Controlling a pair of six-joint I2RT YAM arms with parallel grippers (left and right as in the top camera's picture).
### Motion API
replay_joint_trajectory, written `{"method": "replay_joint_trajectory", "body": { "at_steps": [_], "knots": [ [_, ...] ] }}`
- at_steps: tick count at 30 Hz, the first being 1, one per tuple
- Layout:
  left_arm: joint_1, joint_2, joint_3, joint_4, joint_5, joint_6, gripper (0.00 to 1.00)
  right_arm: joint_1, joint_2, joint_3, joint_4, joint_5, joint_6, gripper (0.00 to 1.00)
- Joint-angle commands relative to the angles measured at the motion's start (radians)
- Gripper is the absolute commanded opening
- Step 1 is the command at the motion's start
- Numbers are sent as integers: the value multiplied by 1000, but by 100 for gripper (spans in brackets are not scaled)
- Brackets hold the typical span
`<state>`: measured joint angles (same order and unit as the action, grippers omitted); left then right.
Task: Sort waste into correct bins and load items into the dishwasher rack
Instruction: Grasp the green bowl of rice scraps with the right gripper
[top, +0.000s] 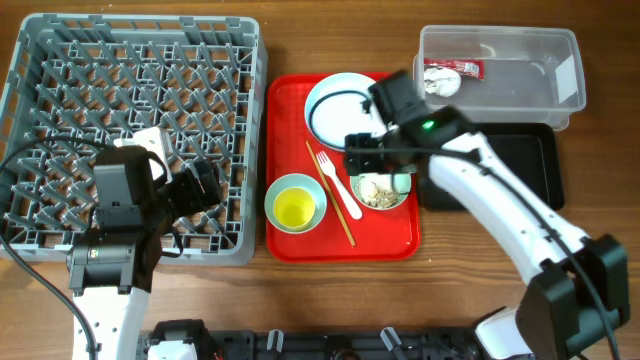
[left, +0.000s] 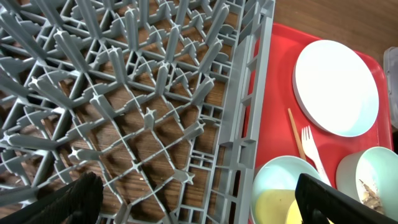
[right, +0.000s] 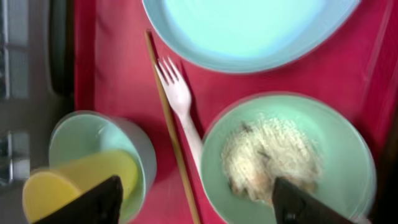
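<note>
RIGHT JAWS OVER THE RICE BOWL. From overhead, the right jaws hover above the red tray (top: 285, 120), over the rice bowl (top: 381, 190), while the left jaws hang over the near right part of the rack (top: 130, 60).

Only this view takes in the whole clear tub (top: 560, 50) at the far right of the desk (top: 330, 40). The red packet (top: 462, 69) and white wad (top: 441, 83) lie inside it, and the black tray (top: 530, 150) sits just in front of it.

The right wrist camera shows the scraps (right: 270, 155) heaped in the rice bowl. One finger is above that bowl's near edge and the other above the yellow cup (right: 74, 183), which sits in the second bowl (right: 81, 134). The jaws stand wide apart, gripping nothing. Fork (right: 183, 106) and chopsticks (right: 168, 118) lie between the two bowls, with the plate (right: 249, 25) beyond.

The left wrist camera brings the rack's pegs close up. Its jaws are likewise spread wide and empty above them, with the tray's dishes off to the right.
</note>
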<state>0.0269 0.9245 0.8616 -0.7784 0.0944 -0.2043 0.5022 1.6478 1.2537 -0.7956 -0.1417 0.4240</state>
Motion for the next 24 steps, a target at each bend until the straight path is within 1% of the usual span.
{"method": "replay_joint_trajectory", "body": {
  "at_steps": [1, 2, 4, 8, 10, 12, 13, 14, 15, 18, 20, 22, 24],
  "knots": [
    [-5, 2, 19, 2, -10, -10, 100, 46, 33, -68, 111, 76, 77, 71],
    [-5, 2, 19, 2, -10, -10, 100, 53, 48, -79, 135, 80, 92, 68],
    [-5, 2, 19, 2, -10, -10, 100, 65, 87, -84, 151, 118, 180, 68],
    [-5, 2, 19, 2, -10, -10, 100, 68, 164, -84, 197, 116, 214, 68],
    [-5, 2, 19, 2, -10, -10, 100, 68, 185, -84, 212, 115, 235, 65],
    [-5, 2, 19, 2, -10, -10, 100, 68, 203, -84, 219, 118, 247, 54],
    [-5, 2, 19, 2, -10, -10, 100, 68, 206, -84, 215, 119, 261, 53],
    [-5, 2, 19, 2, -10, -10, 100, 68, 211, -84, 211, 119, 272, 49],
    [-5, 2, 19, 2, -10, -10, 100, 68, 213, -84, 208, 119, 287, 47],
    [-5, 2, 19, 2, -10, -10, 100, 68, 214, -84, 207, 119, 313, 35],
    [-5, 2, 19, 2, -10, -10, 100, 68, 214, -84, 183, 124, 331, 26],
    [-5, 2, 19, 2, -10, -10, 100, 68, 215, -84, 153, 143, 365, 26],
    [-5, 2, 19, 2, -10, -10, 100, 68, 219, -84, 147, 141, 364, 26]
  ]
}}
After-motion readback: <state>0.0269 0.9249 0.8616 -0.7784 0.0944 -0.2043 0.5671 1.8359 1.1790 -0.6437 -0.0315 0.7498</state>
